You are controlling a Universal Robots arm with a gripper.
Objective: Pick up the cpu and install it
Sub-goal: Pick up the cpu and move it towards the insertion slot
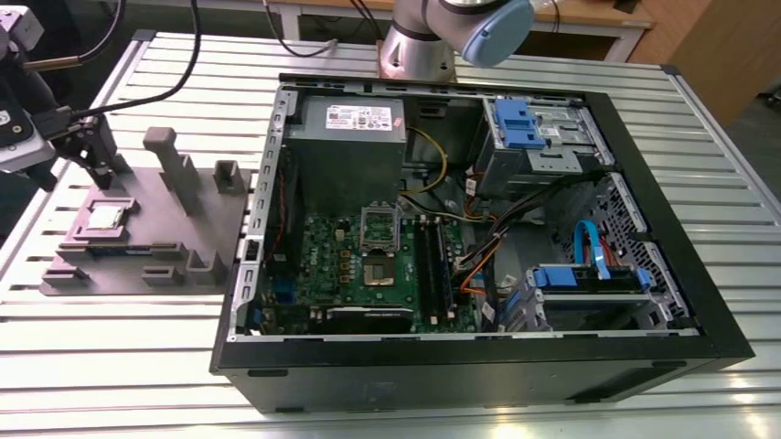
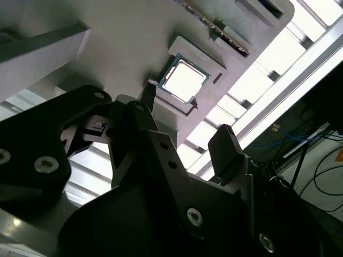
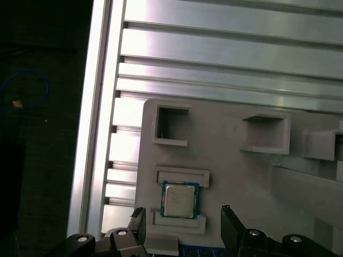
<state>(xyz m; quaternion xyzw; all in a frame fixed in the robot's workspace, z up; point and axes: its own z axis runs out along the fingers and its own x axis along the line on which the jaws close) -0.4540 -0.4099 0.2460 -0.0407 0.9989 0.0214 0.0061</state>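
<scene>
The cpu, a small square chip with a shiny metal top, lies flat in a recess of the grey moulded tray at the exterior view's left. In both wrist views the cpu sits between the lines of the two black fingers. My gripper hovers just above the tray's far side, open, with nothing held. Its fingertips stand apart from the chip. Inside the open computer case, the silver socket frame stands on the green motherboard.
The tray has upright posts close to the gripper. The case's black walls rise at the exterior view's right of the tray. Cables run across the slatted metal table behind the tray. The table's edge lies near the tray.
</scene>
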